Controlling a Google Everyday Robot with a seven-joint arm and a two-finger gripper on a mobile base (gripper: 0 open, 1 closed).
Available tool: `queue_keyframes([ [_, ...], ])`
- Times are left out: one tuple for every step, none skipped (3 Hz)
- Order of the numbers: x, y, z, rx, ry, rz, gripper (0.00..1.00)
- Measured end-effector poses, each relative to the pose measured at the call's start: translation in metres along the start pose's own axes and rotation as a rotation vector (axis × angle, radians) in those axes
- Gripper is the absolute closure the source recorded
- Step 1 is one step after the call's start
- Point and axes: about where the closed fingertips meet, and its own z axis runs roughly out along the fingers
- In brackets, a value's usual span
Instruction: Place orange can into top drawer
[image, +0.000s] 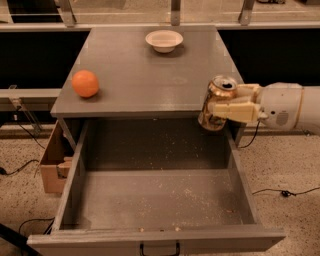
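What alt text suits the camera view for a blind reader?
A pale two-finger gripper grips a copper-orange metal can near the right rear corner of an open grey wooden drawer. A round orange fruit and white bowl sit on the cabinet top.

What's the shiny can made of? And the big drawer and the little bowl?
The orange can, held by the gripper beside the right front corner of the cabinet, looks like thin metal: it glints coppery, with a silver top. The top drawer looks like grey-painted wood, matte, flat boards. The bowl is pale and smooth, maybe ceramic or plastic.
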Motion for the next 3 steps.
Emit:
queue_keyframes([
  [0.043,0.028,0.023,-0.115,0.039,-0.068,1.00],
  [0.087,0.051,0.046,-0.169,0.089,-0.116,1.00],
  [0.131,0.071,0.073,-0.178,0.139,-0.141,1.00],
])
